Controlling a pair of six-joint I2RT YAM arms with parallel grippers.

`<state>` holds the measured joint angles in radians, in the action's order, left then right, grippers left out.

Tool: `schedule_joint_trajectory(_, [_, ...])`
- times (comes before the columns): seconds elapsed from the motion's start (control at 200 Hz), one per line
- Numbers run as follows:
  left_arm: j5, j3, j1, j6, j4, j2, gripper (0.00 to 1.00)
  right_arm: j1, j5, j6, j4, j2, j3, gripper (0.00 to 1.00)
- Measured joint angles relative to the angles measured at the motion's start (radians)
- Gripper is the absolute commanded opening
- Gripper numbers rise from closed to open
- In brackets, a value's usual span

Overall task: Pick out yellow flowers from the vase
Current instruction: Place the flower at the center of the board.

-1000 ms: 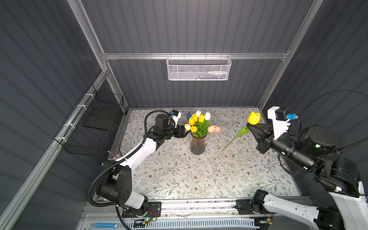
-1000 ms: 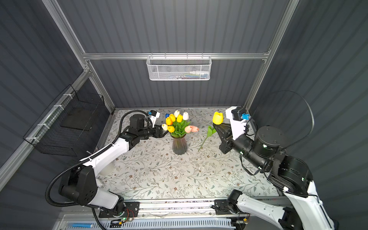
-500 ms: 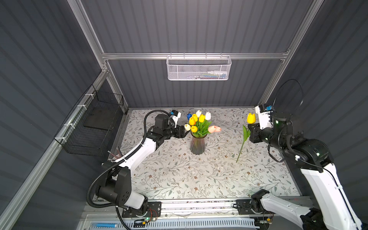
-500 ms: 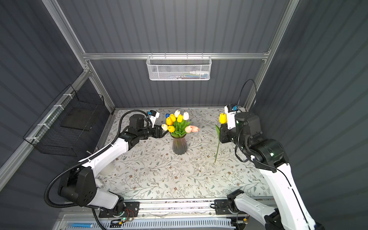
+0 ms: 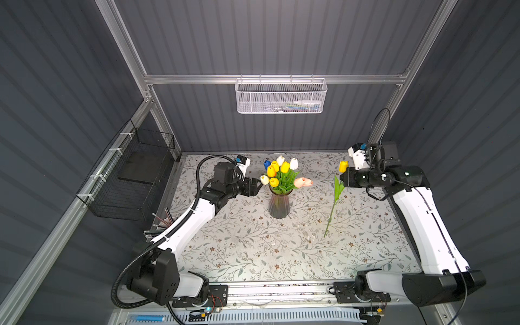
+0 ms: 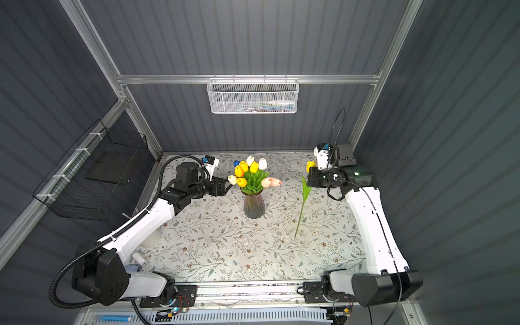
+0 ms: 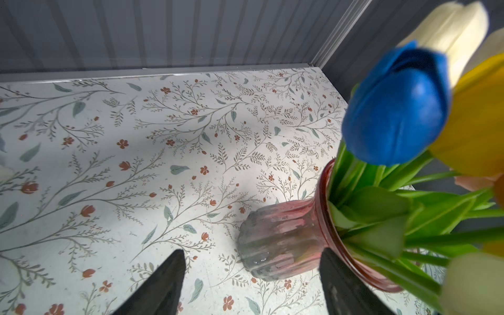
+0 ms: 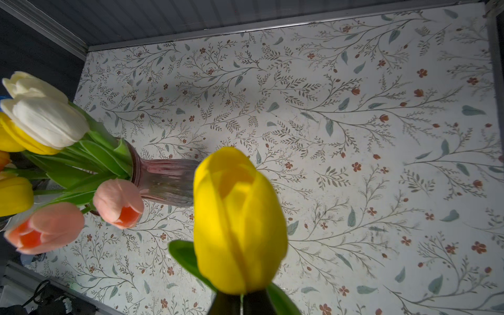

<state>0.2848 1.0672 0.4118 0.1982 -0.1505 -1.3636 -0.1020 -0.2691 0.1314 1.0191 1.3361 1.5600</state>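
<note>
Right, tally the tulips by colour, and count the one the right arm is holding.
Yellow tulips: 5 (4 in the vase, 1 held by the right tool)
White tulips: 3
Pink tulips: 2
Blue tulip: 1
Total: 11

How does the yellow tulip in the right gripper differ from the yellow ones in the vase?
The held tulip is alone, clear of the vase, its whole stem showing below the shut right gripper. The vase tulips stand bunched among other-coloured tulips, stems inside it. Both have closed yellow heads and green leaves.
</note>
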Motion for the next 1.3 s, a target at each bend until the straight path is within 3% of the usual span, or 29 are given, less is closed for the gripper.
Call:
schedule_joint_trajectory(0.275, [-0.130, -0.042, 0.000, -0.023, -0.044, 0.082, 0.84, 0.079, -0.138, -0.065, 0.013, 0.190, 0.058, 0.01])
schedule_joint_trajectory(0.495, [-0.166, -0.064, 0.000, -0.032, -0.067, 0.117, 0.84, 0.127, -0.195, -0.109, 0.049, 0.368, 0.149, 0.01])
schedule_joint_trajectory(1.016, [-0.212, -0.114, 0.000, -0.039, -0.113, 0.206, 0.86, 0.145, -0.200, -0.137, 0.065, 0.690, 0.400, 0.03])
schedule_joint_trajectory(1.301, [-0.216, -0.125, 0.000, -0.039, -0.120, 0.221, 0.86, 0.145, -0.169, -0.139, 0.042, 0.829, 0.431, 0.08])
